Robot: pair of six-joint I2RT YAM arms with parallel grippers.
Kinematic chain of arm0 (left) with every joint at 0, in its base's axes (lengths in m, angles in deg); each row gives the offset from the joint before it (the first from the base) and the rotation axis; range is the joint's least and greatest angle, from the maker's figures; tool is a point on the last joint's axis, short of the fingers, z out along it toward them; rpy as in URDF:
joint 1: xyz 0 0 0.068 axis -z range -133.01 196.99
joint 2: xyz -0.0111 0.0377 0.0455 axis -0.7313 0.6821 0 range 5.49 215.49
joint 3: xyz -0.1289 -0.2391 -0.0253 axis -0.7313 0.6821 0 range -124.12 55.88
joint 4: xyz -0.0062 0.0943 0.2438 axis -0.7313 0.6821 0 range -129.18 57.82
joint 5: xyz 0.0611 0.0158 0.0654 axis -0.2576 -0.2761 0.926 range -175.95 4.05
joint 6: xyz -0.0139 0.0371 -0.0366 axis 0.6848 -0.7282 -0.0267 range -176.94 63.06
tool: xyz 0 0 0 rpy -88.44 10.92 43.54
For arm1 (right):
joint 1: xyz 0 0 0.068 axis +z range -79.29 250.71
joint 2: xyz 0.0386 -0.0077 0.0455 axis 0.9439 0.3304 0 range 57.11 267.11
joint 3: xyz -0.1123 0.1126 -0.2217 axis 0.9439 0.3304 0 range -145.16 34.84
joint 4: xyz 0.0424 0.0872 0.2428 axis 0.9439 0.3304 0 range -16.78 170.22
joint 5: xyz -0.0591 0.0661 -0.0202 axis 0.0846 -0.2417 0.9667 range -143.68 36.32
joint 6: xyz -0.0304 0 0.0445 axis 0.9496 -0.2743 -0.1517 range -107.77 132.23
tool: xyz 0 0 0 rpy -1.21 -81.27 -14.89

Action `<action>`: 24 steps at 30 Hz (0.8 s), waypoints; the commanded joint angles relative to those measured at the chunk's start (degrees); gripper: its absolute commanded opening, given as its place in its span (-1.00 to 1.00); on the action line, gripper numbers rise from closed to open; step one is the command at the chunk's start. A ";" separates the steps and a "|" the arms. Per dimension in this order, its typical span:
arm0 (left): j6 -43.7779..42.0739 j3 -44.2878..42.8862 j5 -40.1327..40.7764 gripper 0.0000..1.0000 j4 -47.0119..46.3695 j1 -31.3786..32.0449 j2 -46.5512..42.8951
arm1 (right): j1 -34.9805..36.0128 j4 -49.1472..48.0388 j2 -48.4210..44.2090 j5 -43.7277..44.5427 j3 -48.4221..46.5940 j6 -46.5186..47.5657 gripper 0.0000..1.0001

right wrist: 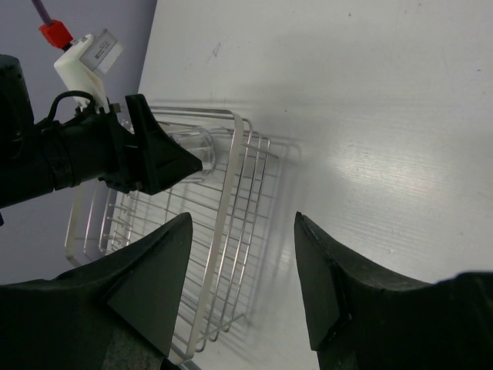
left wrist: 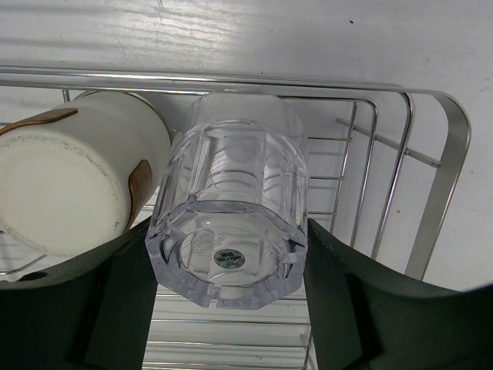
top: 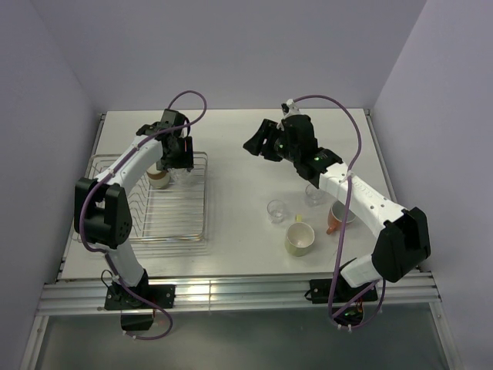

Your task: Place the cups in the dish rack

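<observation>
My left gripper (top: 179, 159) is shut on a clear glass tumbler (left wrist: 231, 193), held base toward the camera over the far right corner of the silver wire dish rack (top: 176, 220). A brown-and-cream cup (top: 159, 179) lies in the rack just left of it, also in the left wrist view (left wrist: 69, 185). My right gripper (top: 262, 143) is open and empty, raised above the table's middle. Two clear tumblers (top: 276, 210) (top: 314, 194), a pale yellow-green mug (top: 300, 239) and a salmon-orange mug (top: 339, 217) stand on the table at right.
The rack's rim (left wrist: 454, 139) curves close to the right of the held tumbler. The right wrist view shows the rack (right wrist: 231, 223) and the left gripper (right wrist: 154, 158) with the tumbler (right wrist: 196, 148). Walls close in the table at the back and sides.
</observation>
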 commanded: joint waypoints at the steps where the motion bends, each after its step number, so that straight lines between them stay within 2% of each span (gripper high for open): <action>1: -0.76 0.30 0.26 -0.68 -1.34 0.36 0.51 | -0.32 -1.11 0.07 0.87 -0.68 1.02 0.26; 24: -1.02 1.71 0.87 -0.86 -0.64 0.89 -1.43 | -0.32 -1.72 0.60 0.34 0.28 0.58 0.26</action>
